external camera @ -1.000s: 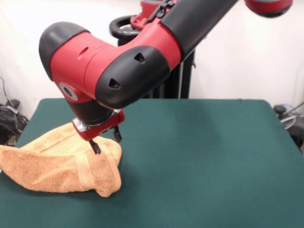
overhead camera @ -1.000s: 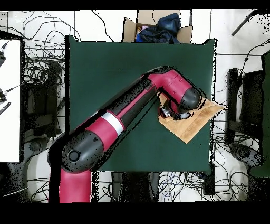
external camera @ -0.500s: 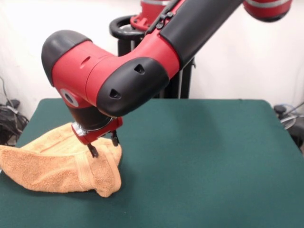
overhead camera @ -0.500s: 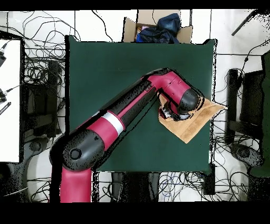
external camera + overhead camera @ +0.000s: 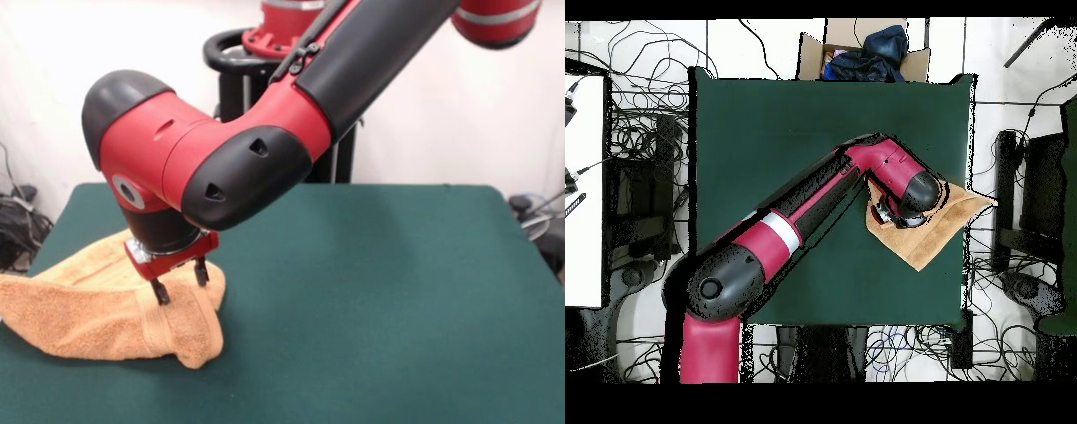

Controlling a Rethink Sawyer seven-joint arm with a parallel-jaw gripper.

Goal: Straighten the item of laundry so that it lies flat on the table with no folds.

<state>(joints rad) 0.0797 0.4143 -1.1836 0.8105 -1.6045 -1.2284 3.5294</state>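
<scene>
1. Front view: the towel [image 5: 106, 305] is seen bunched in a folded heap at the table's [image 5: 371, 291] left edge, with one end lapping past that edge. A woven band runs across the upper layer, and a rounded fold forms the heap's right end, toward the near edge.
2. Front view: the gripper [image 5: 179, 284] is held directly over that folded right end. The two dark fingers are spread apart, tips at or just touching the cloth; no cloth is seen pinched between them.
3. Front view: the step in hand is judged to be the approach for a grasp on the upper layer. No unfolding is evident yet; the towel is not flat.
4. Overhead view: the towel [image 5: 937, 232] is seen at the table's [image 5: 765, 140] right edge, midway along it, one corner overhanging the edge. The arm's wrist covers the towel's inner end, so the gripper [image 5: 887, 213] is largely hidden here and finger spacing cannot be confirmed from this view.
5. Overhead view: a box with dark cloth is noted beyond the table's top edge; not relevant.
6. Next move, as judged: the fingers to be lowered slightly and pressed together on the top layer only, then drawn toward the table's centre, where bare surface is available for spreading.
</scene>
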